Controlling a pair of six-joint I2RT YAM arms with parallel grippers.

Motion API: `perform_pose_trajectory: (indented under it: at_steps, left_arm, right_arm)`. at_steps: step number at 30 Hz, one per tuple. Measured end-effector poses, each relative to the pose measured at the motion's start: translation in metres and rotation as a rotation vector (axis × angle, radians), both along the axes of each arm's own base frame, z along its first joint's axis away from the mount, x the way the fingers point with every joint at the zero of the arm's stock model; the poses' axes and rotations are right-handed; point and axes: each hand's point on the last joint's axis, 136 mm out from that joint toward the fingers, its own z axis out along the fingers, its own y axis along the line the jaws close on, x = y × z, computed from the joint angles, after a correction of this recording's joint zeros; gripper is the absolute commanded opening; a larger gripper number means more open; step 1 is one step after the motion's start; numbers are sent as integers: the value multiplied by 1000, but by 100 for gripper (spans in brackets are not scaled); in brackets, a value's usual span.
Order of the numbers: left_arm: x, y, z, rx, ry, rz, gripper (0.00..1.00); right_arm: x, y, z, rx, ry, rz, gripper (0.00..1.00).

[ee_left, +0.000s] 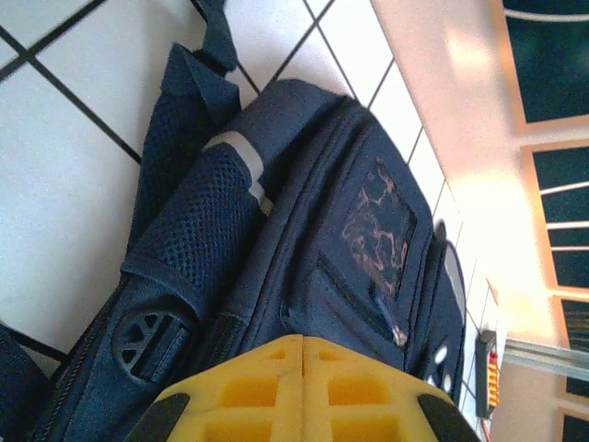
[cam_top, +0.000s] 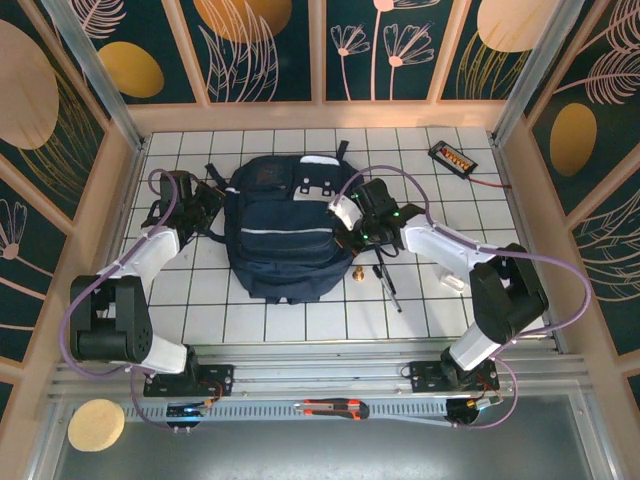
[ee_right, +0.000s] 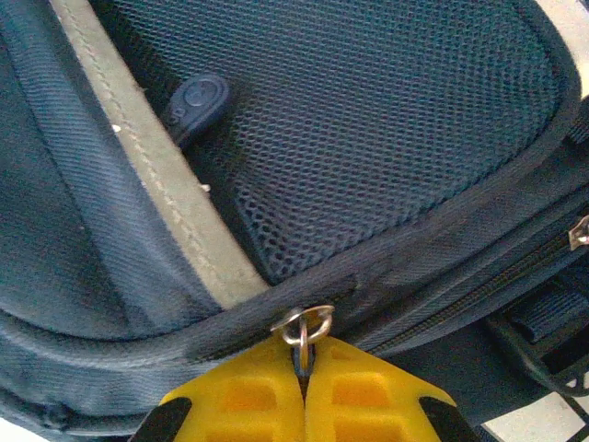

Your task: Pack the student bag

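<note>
The student bag, a dark navy backpack with pale stripes, lies flat in the middle of the white tiled table. My left gripper is at the bag's left side. In the left wrist view its yellow fingers are pressed together, tips short of the bag's fabric, with nothing seen between them. My right gripper is at the bag's right side. In the right wrist view it is shut on a zipper pull whose metal ring sticks out above the tips, below a mesh pocket.
A black pen, a small brass piece and a small white item lie right of the bag. An orange-and-black device with a red cable sits at the back right. A utility knife rests on the front rail.
</note>
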Motion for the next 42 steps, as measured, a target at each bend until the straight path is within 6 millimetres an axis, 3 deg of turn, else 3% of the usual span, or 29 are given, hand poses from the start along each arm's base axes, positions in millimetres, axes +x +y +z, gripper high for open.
perform_pose_trajectory:
  at_steps: [1, 3, 4, 5, 12, 20, 25, 26, 32, 34, 37, 42]
  left_arm:
    - [0, -3, 0, -4, -1, -17, 5]
    - [3, -9, -1, -2, 2, -61, 50]
    - [5, -13, -2, 3, 3, -87, 64]
    - [5, -16, -3, 9, 6, -111, 71]
    - [-6, -37, -27, 48, 80, -301, 73]
    - [-8, -56, -46, 115, 166, -500, 70]
    - [-19, -53, -64, 188, 245, -560, 75]
    - [-23, -52, -67, 194, 263, -564, 74]
    - [-24, -58, -72, 157, 270, -583, 30]
    - [-22, -61, -73, 126, 264, -573, 9]
    - [-21, -63, -77, 88, 254, -537, 0]
    - [-22, -62, -79, 24, 212, -442, 0]
  right_arm:
    - [0, 1, 0, -1, -7, 7, 0]
    - [1, 0, -2, -8, -17, 6, 0]
    - [3, -2, -3, -12, -22, 3, 0]
    - [6, -4, -4, -14, -25, -4, 0]
    - [29, -8, -9, -14, -31, -29, 0]
    - [40, -2, -7, -17, -50, -19, 0]
    - [47, 1, -5, -23, -58, -14, 0]
    - [48, 2, -5, -22, -59, -14, 0]
    - [54, 8, -5, -24, -65, -11, 0]
    - [55, 8, -6, -28, -66, -11, 0]
    - [55, 8, -7, -36, -72, -5, 0]
    - [40, 4, -13, -55, -102, 52, 0]
